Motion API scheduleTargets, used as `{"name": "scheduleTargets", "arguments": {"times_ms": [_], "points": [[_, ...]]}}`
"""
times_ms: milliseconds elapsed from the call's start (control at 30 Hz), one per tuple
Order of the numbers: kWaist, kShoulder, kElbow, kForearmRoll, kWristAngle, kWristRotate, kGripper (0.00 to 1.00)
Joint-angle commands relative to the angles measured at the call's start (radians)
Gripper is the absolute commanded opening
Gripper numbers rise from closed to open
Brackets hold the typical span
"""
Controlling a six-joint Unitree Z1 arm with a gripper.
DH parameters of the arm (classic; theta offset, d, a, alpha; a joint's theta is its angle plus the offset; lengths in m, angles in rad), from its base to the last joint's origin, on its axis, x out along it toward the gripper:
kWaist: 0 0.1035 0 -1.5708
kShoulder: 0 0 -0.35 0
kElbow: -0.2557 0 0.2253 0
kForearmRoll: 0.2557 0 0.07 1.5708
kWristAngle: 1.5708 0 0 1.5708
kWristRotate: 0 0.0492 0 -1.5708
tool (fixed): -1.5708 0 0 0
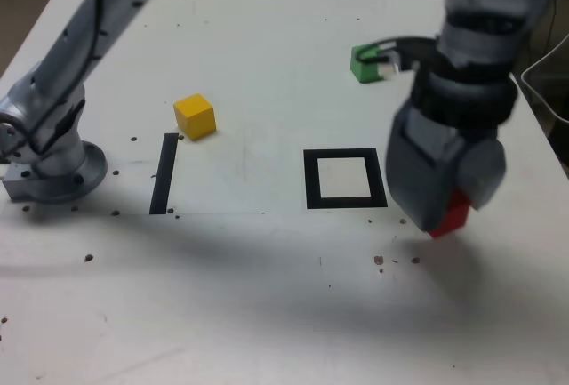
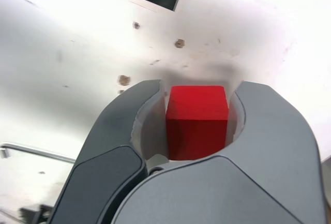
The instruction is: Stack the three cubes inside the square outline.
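A: Right, the gripper [image 2: 197, 123] first. What are those smooth grey curved jaws doing?

B: They are closed in on the red cube [image 2: 197, 122], one rounded jaw against each flat side. The cube is matte, sharp-edged and plainly solid. In the exterior view its lower corner pokes out beneath the bulky grey gripper [image 1: 447, 210], close above the table [image 1: 267, 296].

A: Whether it rests on the surface?

B: No, it is held in the air; the gripper's body covers most of it.

A: And the square outline [image 1: 346, 179]?

B: Thick black tape, glossy, around a white centre. Seen from it in the exterior view, the red cube lies at about four o'clock, just beside its outer corner and outside the frame. The wrist view catches only a dark corner of that tape.

A: The other blocks?

B: The green cube [image 1: 365, 63] sits at roughly twelve o'clock from the outline, well apart. The yellow cube [image 1: 195, 116] is at about ten o'clock, turned a little askew, near the top end of a straight black tape strip [image 1: 164, 173].

A: The surface itself?

B: White, smooth, dotted with small dark specks, with the arm's round metal base [image 1: 55, 170] at nine o'clock.
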Motion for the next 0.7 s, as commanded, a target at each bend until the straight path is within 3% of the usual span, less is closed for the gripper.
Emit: {"name": "scheduleTargets", "arguments": {"times_ms": [0,433,667], "points": [[0.003,-0.031,0.043,-0.019,-0.006,0.020,0.33],[0.103,-0.201,0.328,-0.072,0.027,0.292,0.29],[0.171,-0.255,0.475,-0.162,0.046,0.449,0.29]]}}
